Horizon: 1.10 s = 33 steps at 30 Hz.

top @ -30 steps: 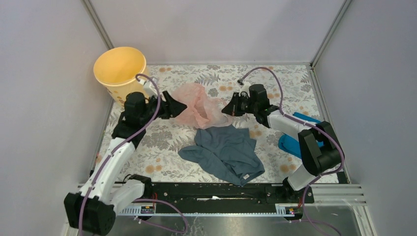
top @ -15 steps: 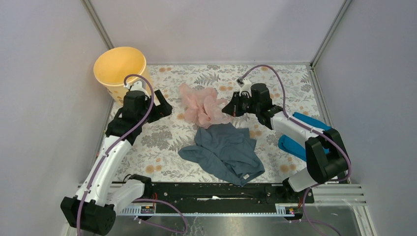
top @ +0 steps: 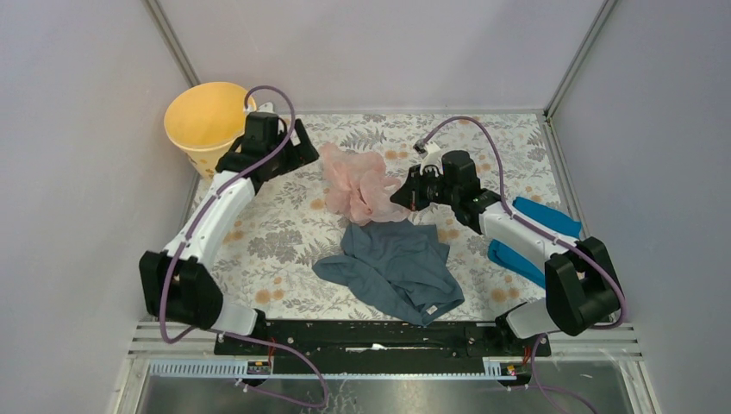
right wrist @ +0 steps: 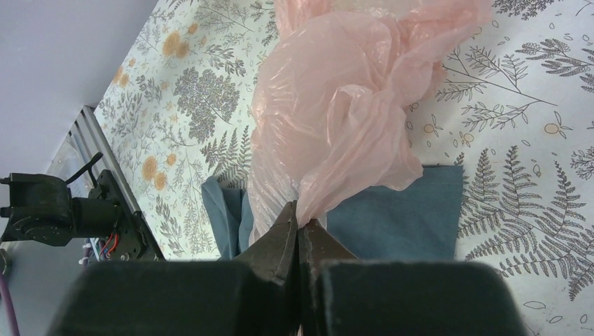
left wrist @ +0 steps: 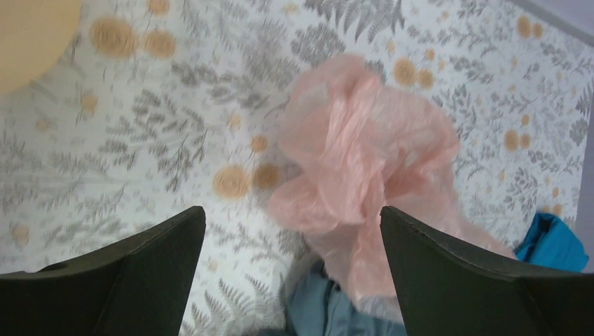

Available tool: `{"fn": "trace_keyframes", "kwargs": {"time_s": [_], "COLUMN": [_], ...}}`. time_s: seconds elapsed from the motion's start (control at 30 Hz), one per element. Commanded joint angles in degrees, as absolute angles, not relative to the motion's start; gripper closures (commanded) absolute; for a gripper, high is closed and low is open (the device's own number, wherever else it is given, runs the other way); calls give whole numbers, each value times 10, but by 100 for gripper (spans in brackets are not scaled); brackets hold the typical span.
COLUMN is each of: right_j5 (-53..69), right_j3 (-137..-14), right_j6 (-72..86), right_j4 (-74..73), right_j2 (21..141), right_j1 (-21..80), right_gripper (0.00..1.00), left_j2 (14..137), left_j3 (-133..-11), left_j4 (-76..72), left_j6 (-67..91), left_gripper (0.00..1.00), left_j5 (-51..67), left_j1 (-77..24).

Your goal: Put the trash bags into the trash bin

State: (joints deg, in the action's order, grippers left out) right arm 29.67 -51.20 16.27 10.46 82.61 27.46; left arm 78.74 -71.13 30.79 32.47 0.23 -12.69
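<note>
While the right gripper was pinched fully shut on a twisted tail of the thin, translucent pale-pink plastic film trash bag, the left gripper stood wide open with nothing between its fingers. It hung over the table just left of the bag, and the left wrist view showed bare cloth and the bag's crumpled folds below the gap. The bag itself sat bunched in a wrinkled, shiny heap around the middle of the table, toward the far side. Its near end overlapped the far edge of a rumpled grey-blue fabric garment, which lay spread just near of it.

The round yellow-orange plastic trash bin stood upright in the far left corner, mouth upward, well apart from the bag. The left arm's wrist and open fingers lay between the two. A bright blue folded cloth rested at the right side of the table, partly hidden under the right arm's forearm. All of it sat on a white tablecloth printed with grey ferns and orange flowers, closed in by plain grey walls on the left, far and right sides.
</note>
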Motion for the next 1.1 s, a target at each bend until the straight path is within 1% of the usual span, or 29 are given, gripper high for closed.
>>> {"fn": "trace_keyframes", "kwargs": {"time_s": [0.0, 0.1, 0.2, 0.33, 0.43, 0.53, 0.6, 0.7, 0.8, 0.87, 0.9, 0.93, 1.0, 1.03, 1.07], "right_j5": [305, 306, 303, 307, 305, 300, 300, 302, 299, 296, 294, 290, 257, 231, 200], "right_j3": [-510, -507, -506, -506, -506, -500, -498, -496, -490, -489, -490, -491, -492, -492, -491], "right_j6": [145, 143, 141, 141, 140, 141, 144, 146, 148, 148, 149, 154, 182, 207, 236], "right_j4": [108, 110, 110, 107, 104, 106, 108, 103, 103, 93, 87, 78, 48, 30, 15], "right_j2": [802, 802, 801, 795, 789, 784, 783, 780, 774, 773, 773, 773, 770, 770, 772], "right_j1": [281, 281, 282, 282, 282, 283, 283, 282, 283, 284, 284, 284, 283, 284, 284], "right_gripper": [100, 100, 100, 100, 100, 100, 100, 100, 100, 100, 100, 100, 100, 100, 100], "left_j2": [861, 931, 986, 1073, 1110, 1126, 1142, 1158, 1164, 1164, 1162, 1159, 1152, 1145, 1135], "left_j3": [-812, -878, -934, -1023, -1059, -1069, -1087, -1098, -1100, -1104, -1102, -1100, -1098, -1091, -1075], "left_j4": [283, 306, 314, 369, 395, 399, 417, 426, 420, 412, 405, 398, 394, 389, 375], "left_j6": [293, 286, 270, 256, 240, 223, 213, 207, 203, 202, 203, 203, 208, 210, 213], "left_gripper": [1, 1, 1, 3, 12, 21, 25, 30, 40, 50, 57, 67, 90, 96, 97], "left_j5": [-22, -7, -23, -32, -49, -95, -138, -153, -170, -168, -164, -160, -163, -167, -167], "left_j1": [-143, -156, -179, -190, -199, -217, -230, -232, -232, -230, -228, -227, -227, -227, -227]}}
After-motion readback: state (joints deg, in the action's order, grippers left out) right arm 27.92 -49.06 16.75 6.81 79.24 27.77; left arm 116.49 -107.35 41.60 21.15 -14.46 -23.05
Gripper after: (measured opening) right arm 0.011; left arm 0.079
